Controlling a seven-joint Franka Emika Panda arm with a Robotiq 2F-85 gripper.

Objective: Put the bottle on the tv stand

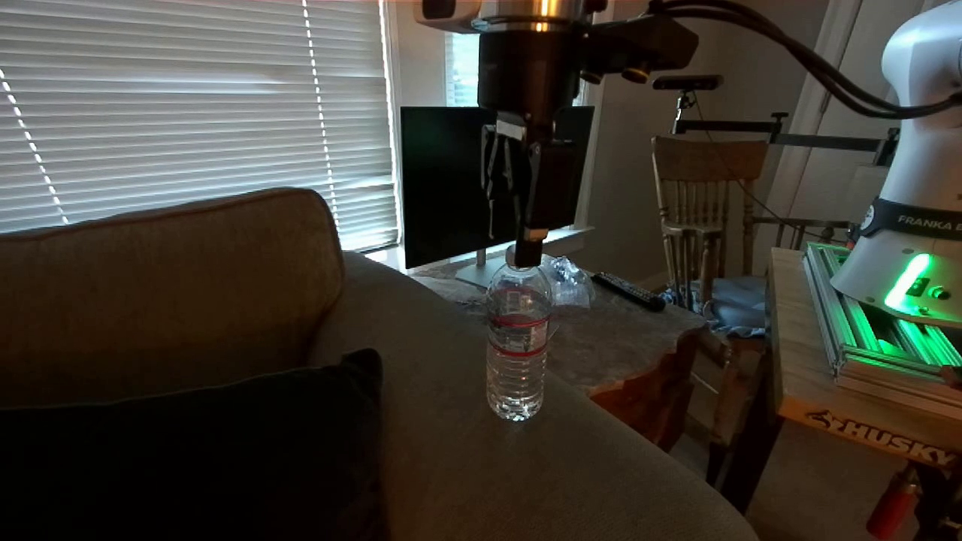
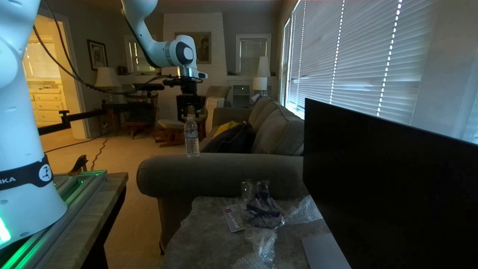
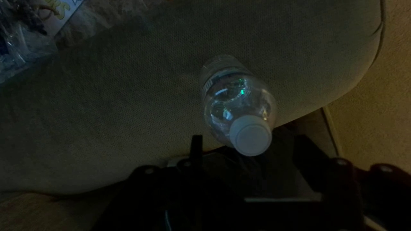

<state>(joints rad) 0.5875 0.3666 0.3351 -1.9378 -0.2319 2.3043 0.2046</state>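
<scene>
Just below the gripper (image 3: pixel 249 138), whose jaws are spread apart, the bottle (image 2: pixel 192 139) stands upright on the sofa arm (image 2: pixel 231 175). From the wrist view its white cap (image 3: pixel 252 138) shows between the two fingertips, with a gap on each side; how far down they reach past the cap, I cannot tell.

Lower than the jaws, right beside the sofa arm, lies the grey top of the tv stand (image 2: pixel 205 235), which carries crumpled plastic wrap (image 2: pixel 266 244), a card (image 2: pixel 233 218) and, in an exterior view, a remote (image 1: pixel 630 291). On it stands the black TV (image 2: pixel 373 186), well apart from the jaws. On the sofa's seat side, also below the jaws, sits a dark cushion (image 1: pixel 188 458). Farther from the jaws are a spindle-back chair (image 1: pixel 703 188) and the workbench (image 1: pixel 793 323) under the robot's base.

Beneath the jaws the sofa arm is rounded, and past its front end, right of the jaws in the wrist view, carpet (image 3: pixel 385 106) shows. The stand's wavy rim (image 1: pixel 654 383) faces a gap of floor before the workbench. Grey top shows along that rim; wrap and card lie closer to the TV. Free air surrounds the jaws above the sofa arm.
</scene>
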